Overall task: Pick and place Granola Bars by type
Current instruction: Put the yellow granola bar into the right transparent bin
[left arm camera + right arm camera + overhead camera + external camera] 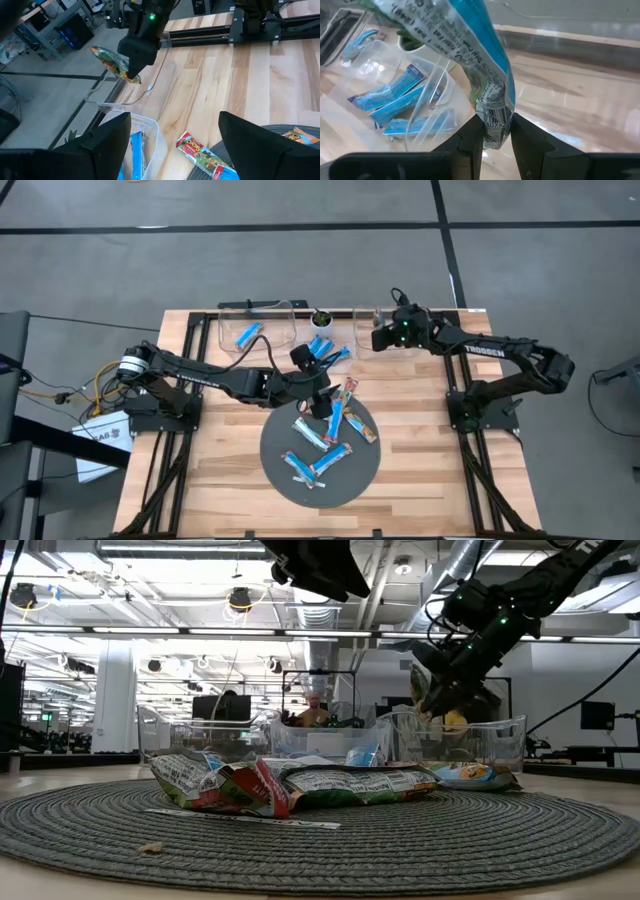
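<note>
Several granola bars [322,448] lie flat on a round grey mat [275,442], some blue-and-white and some tan with red [345,408]. My left gripper [322,402] hangs open above the mat's far edge, with a red-and-green bar [204,156] below it. My right gripper [378,335] is shut on a green-and-tan bar [114,62] above the right clear bin [368,320]. Blue bars sit in the middle bin [395,100] and one in the left bin [248,334]. My right gripper holds the green-and-tan bar by one crimped end [492,131], pinched between the two fingers [470,140]. The bar is lifted clear and sticks out beyond the fingertips [425,690], tilted, above the right clear bin [470,735].
Three clear bins stand in a row along the table's far edge. A small green plant pot [321,318] sits behind the middle bin. Black frame rails run along both table sides, and bare wood [430,470] lies right of the mat.
</note>
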Robot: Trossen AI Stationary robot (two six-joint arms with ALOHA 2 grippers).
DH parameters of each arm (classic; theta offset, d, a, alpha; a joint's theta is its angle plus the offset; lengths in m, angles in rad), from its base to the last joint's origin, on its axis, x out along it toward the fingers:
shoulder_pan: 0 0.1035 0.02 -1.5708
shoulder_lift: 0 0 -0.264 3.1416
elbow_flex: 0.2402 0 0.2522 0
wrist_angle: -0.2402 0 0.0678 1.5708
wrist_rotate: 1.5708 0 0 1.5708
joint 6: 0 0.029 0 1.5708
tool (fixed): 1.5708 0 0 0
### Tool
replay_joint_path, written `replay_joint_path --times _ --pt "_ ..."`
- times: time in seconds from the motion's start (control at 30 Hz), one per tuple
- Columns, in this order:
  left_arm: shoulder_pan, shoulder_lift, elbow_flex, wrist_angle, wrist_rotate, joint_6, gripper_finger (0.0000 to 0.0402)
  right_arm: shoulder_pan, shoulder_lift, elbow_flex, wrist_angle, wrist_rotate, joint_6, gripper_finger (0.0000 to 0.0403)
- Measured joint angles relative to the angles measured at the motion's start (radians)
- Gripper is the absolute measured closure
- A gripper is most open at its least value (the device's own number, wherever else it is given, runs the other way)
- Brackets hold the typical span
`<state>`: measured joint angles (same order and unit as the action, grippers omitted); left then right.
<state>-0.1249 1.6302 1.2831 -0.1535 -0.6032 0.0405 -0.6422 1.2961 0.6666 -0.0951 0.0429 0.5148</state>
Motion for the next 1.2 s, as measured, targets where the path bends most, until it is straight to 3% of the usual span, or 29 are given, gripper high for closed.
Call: replay_joint_path --times 0.67,1.2 --pt "0.000 0.000 0.000 0.001 -0.002 -0.023 0.0107 -0.004 0.000 0.000 -0.001 0.007 -0.011 0.0254" --pt "0.000 0.000 0.000 -0.018 -0.002 -0.045 0.0107 0.019 0.000 0.000 0.140 0.000 -0.082 0.0254"
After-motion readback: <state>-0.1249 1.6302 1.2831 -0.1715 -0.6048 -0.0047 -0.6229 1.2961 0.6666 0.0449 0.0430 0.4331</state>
